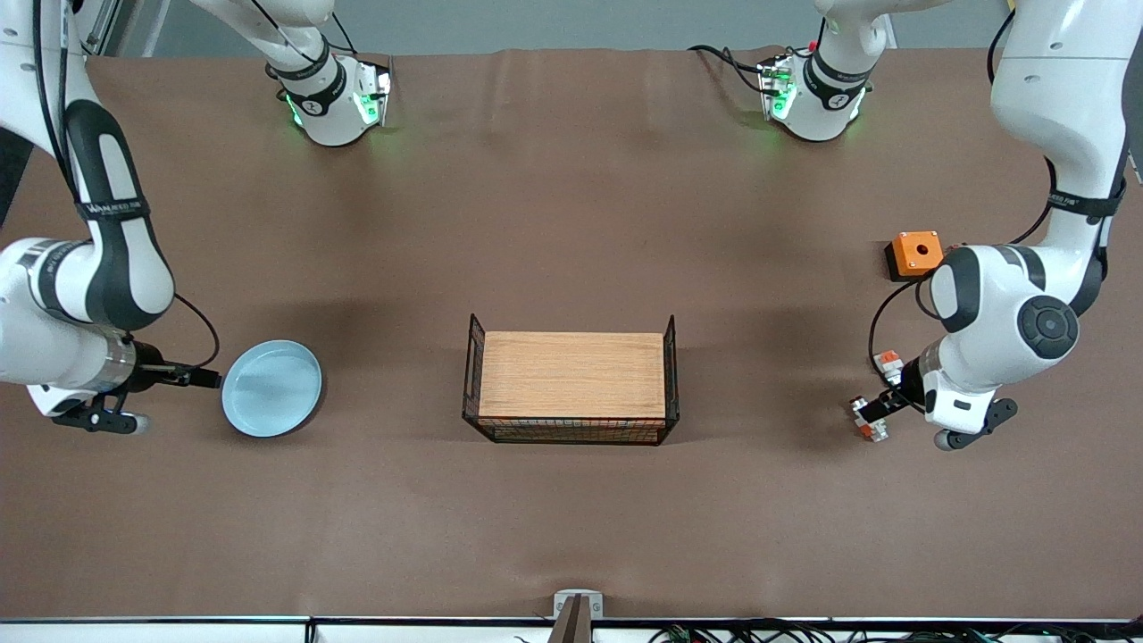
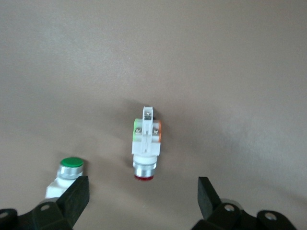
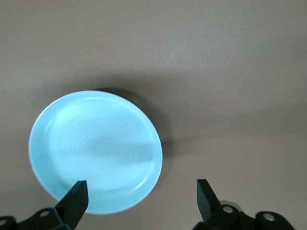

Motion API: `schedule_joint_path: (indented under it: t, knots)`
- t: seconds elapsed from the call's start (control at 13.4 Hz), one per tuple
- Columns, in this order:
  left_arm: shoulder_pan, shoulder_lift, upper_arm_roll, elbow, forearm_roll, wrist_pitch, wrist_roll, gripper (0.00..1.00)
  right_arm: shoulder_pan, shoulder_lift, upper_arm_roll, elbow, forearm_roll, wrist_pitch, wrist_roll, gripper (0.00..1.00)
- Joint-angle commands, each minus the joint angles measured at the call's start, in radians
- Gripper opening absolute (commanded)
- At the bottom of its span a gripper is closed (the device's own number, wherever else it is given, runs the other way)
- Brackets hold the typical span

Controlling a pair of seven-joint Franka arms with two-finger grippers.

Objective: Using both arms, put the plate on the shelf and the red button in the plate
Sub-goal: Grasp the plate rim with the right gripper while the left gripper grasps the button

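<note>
Pale blue plate (image 3: 95, 151) (round, shallow), grey-white red button (image 2: 145, 143); both arms' jaws apart, empty.

Pale blue, red, orange and wood on a brown table (image 1: 571, 536)

The plate (image 3: 96, 151) is pale blue with faint concentric rings. The red button (image 2: 144, 143) has a white-grey body, green and orange side tabs, a red cap. A second switch (image 2: 67, 172) is white, green-capped. The box (image 1: 915, 254) is orange; the tray (image 1: 571, 375) light wood in black wire
</note>
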State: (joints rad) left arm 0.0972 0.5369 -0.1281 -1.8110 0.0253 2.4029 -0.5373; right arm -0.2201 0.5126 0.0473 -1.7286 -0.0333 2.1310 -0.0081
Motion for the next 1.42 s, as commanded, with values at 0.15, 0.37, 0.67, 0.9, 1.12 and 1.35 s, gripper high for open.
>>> schedule_joint_path:
  t: [0.15, 0.37, 0.67, 0.9, 1.12, 1.35]
  knots:
    - [-0.001, 0.057, 0.001, 0.022, 0.018, 0.073, -0.075, 0.99, -0.033, 0.085, 0.014, 0.009, -0.017, 0.07, -0.013, 1.0]
    - [0.003, 0.069, 0.022, 0.019, 0.019, 0.078, -0.073, 0.99, -0.044, 0.106, 0.014, 0.009, -0.017, 0.07, -0.062, 0.98]
    - [0.002, 0.092, 0.028, 0.016, 0.019, 0.081, -0.072, 0.98, -0.051, 0.141, 0.014, 0.009, -0.017, 0.09, -0.064, 0.94]
    - [0.002, 0.104, 0.028, 0.022, 0.019, 0.093, -0.073, 0.97, -0.053, 0.155, 0.016, 0.009, -0.016, 0.102, -0.064, 0.79]
    - [-0.002, 0.138, 0.027, 0.039, 0.018, 0.128, -0.073, 0.95, -0.053, 0.158, 0.016, 0.008, -0.011, 0.101, -0.063, 0.64]
    - [-0.004, 0.152, 0.027, 0.039, 0.019, 0.144, -0.072, 0.73, -0.054, 0.167, 0.016, 0.008, -0.004, 0.101, -0.061, 0.52]
